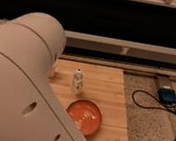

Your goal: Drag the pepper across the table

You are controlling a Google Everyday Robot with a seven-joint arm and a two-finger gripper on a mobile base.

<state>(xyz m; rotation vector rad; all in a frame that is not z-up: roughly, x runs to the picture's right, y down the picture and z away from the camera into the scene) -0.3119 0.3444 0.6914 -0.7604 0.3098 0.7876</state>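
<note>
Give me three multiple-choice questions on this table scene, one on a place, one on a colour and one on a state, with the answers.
1. Where is the bowl relative to the bottle?
A. Behind it, by the far edge
B. In front of it, nearer the camera
C. On the floor
2. What colour is the bowl?
A. Blue
B. Green
C. Orange
3. How is the bottle?
A. Upright on the table
B. Lying on its side
C. Inside the bowl
Answers: 1 B, the bowl sits toward the near edge. 2 C, its inside is orange-red. 3 A, it stands with its cap up. The end effector is out of view; only the arm shows, at the left.
</note>
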